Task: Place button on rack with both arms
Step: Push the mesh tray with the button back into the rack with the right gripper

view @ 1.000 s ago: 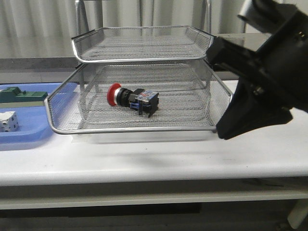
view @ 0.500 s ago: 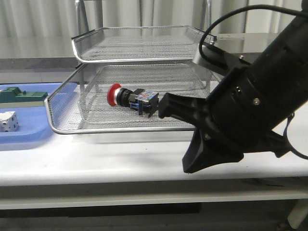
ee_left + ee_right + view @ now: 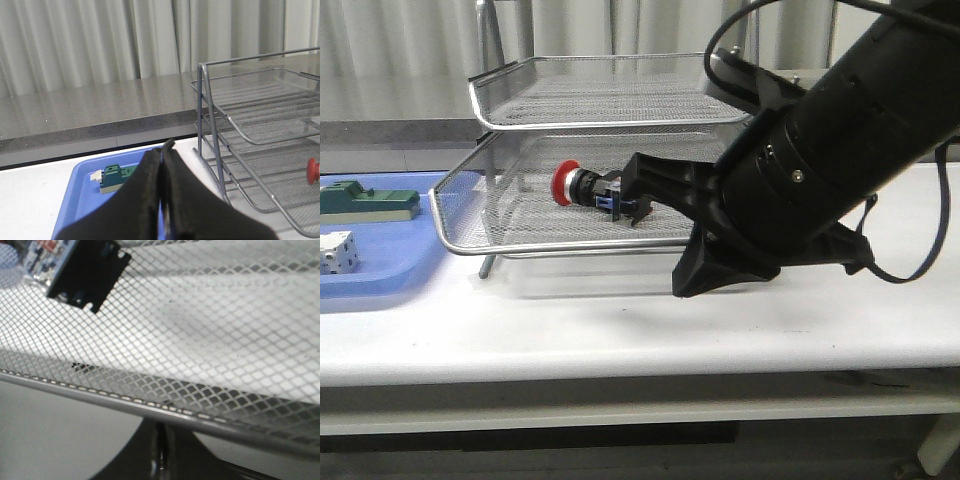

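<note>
The button (image 3: pixel 582 187), red head pointing left, lies on its side in the middle tier of the wire rack (image 3: pixel 520 251). My right gripper (image 3: pixel 685 282) is shut, its tip just under that tier's front rim (image 3: pixel 100 395). The right wrist view shows the button's black rear block (image 3: pixel 85 275) through the mesh above the fingers (image 3: pixel 172 450). In the left wrist view my left gripper (image 3: pixel 164 148) is shut on nothing, beside the rack's left frame (image 3: pixel 202 115). The button's red head (image 3: pixel 313 171) shows at the edge there. My left arm is out of the front view.
A flat blue tray (image 3: pixel 380 278) lies left of the rack, holding a green block (image 3: pixel 370 200) and a white cube-like part (image 3: pixel 338 252). The green block (image 3: pixel 116 176) and the blue tray (image 3: pixel 82 190) sit just past my left fingers. A grey counter and curtains stand behind.
My right arm has swung left and in against the rack's front. The middle tier with the button on it has shifted back and its front rim sits higher.
</note>
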Controlling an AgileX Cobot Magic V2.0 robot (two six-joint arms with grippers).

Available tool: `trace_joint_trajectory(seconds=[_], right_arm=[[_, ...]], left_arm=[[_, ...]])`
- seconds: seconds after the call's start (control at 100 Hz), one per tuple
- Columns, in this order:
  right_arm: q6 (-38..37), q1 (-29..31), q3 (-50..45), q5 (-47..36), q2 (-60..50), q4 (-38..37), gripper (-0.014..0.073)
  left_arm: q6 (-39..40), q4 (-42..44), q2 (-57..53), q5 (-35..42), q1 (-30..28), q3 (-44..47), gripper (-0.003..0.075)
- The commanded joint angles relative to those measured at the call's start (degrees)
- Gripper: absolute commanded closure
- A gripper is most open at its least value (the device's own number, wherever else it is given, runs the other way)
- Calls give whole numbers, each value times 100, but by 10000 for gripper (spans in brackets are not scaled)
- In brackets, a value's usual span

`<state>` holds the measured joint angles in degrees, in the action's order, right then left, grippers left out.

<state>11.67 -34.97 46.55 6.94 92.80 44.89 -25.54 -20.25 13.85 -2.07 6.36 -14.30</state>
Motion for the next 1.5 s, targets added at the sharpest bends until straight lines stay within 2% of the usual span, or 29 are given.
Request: trace_joint_trajectory(seconds=[0.0, 0.5, 0.82, 1.06, 1.49], right_arm=[[93, 3, 315, -378, -69, -93, 663], [96, 33, 1464, -333, 848, -578, 663], [96, 386, 1998, -115, 1111, -756, 663], [96, 642, 2088, 12, 1118, -813, 663], [96, 648, 2088, 687, 1060, -825, 663]], left_arm=[[72, -62, 63, 454, -10, -152, 741], [72, -62, 63, 454, -10, -152, 741], [72, -62, 63, 454, -10, -152, 741], [72, -62, 63, 454, -10, -152, 741], [72, -62, 63, 454, -10, -152, 741]])
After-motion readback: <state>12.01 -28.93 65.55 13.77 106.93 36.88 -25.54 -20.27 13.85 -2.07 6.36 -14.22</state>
